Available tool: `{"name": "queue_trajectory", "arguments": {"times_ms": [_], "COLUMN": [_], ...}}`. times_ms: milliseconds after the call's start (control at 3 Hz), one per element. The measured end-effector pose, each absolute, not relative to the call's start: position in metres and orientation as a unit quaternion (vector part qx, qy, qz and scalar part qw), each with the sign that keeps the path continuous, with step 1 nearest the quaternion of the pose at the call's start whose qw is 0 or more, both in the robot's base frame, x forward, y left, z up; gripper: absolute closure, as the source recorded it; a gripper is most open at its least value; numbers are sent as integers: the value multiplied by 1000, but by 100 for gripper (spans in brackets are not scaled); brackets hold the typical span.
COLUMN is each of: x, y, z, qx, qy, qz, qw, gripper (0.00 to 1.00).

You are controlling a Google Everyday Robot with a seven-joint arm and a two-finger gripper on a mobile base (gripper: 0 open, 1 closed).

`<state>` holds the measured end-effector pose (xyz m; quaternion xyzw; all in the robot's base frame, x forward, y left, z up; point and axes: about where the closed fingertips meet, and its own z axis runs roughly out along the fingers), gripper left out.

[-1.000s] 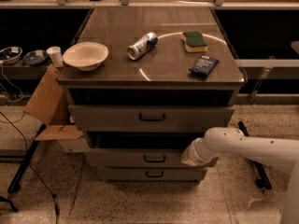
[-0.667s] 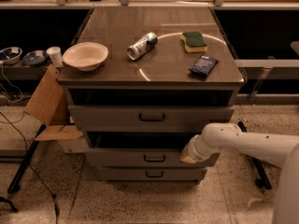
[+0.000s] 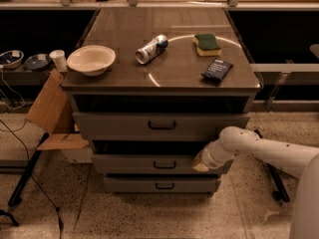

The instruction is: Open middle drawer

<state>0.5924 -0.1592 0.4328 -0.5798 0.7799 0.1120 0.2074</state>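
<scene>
The grey cabinet has three stacked drawers. The middle drawer (image 3: 124, 164) has a small dark bar handle (image 3: 165, 165) at the centre of its front panel. A dark gap shows above the panel. My white arm reaches in from the right. My gripper (image 3: 197, 164) is at the right part of the middle drawer's front, level with the handle and a little to its right. The wrist hides most of it.
The top drawer (image 3: 159, 126) and the bottom drawer (image 3: 159, 185) sit above and below. On the cabinet top lie a bowl (image 3: 91, 59), a can (image 3: 151, 49), a green sponge (image 3: 207, 44) and a dark packet (image 3: 217, 69). A cardboard box (image 3: 52, 113) stands to the left.
The arm's elbow section has shifted slightly while the gripper end stays at the right of the middle drawer's front. The middle drawer looks pushed in a little.
</scene>
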Motion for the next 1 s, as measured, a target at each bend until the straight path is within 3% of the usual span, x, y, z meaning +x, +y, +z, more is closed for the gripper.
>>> {"name": "queue_trajectory", "arguments": {"times_ms": [1000], "x": [594], "y": [-172], "z": [429], "qx": [-501], "qy": [813], "qz": [172], "qw": [241], "gripper": [100]}}
